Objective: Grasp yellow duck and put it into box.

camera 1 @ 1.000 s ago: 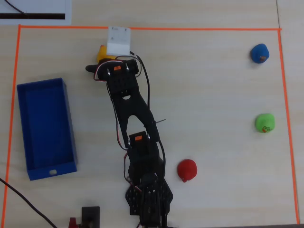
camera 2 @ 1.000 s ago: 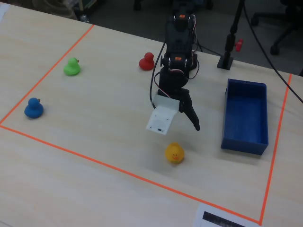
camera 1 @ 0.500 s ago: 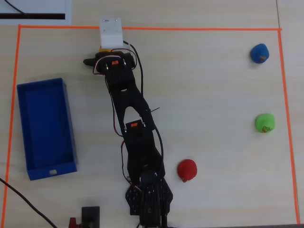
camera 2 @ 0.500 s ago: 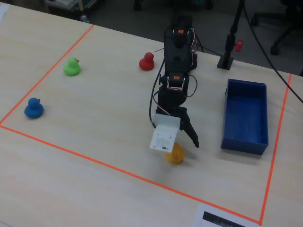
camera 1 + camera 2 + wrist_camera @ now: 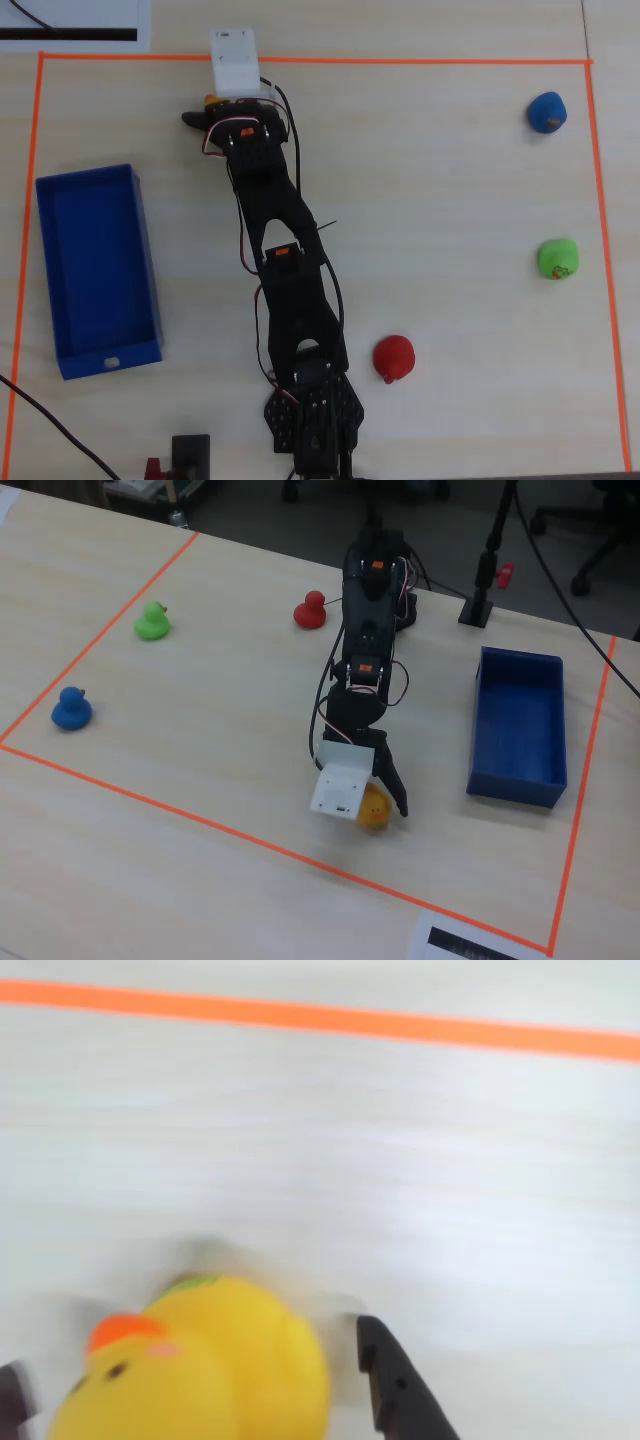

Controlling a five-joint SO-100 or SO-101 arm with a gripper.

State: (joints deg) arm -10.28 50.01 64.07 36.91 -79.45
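The yellow duck with an orange beak sits between my gripper's two black fingers in the wrist view, which is blurred. A narrow gap shows between the duck and the right finger, so the jaws stand open around it. In the fixed view the duck lies on the table under the white camera block, just inside the near orange line. In the overhead view only a sliver of the duck shows beside the gripper. The blue box stands open at the left; it also shows in the fixed view.
A red duck, a green duck and a blue duck sit on the right side of the overhead view. Orange tape marks the work area. A black stand stands beside the arm base.
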